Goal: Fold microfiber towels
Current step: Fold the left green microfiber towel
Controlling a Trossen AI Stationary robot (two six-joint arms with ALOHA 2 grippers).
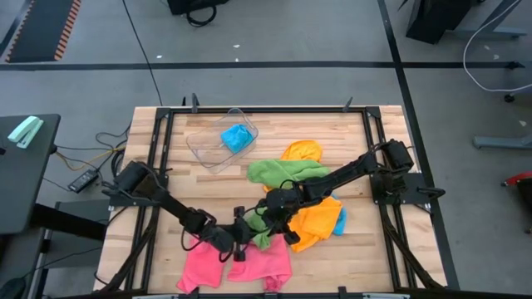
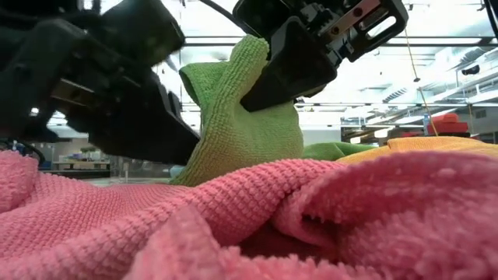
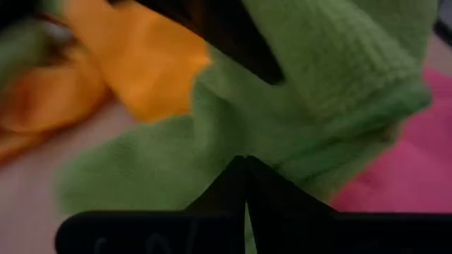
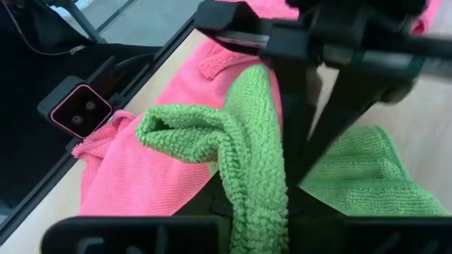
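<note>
Fingers of only the right gripper point(image 1: 274, 218) clamp the green towel point(image 2: 241, 124); a hard pull could tear it free.

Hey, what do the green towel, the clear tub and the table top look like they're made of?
Green towel: soft looped microfiber-type cloth, matte; the nubby pile shows. Clear tub: probably thin plastic, see-through and glossy, since the wood shows through it. Table top: light wood planks, going by the visible boards; finish looks smooth, but that is uncertain.
</note>
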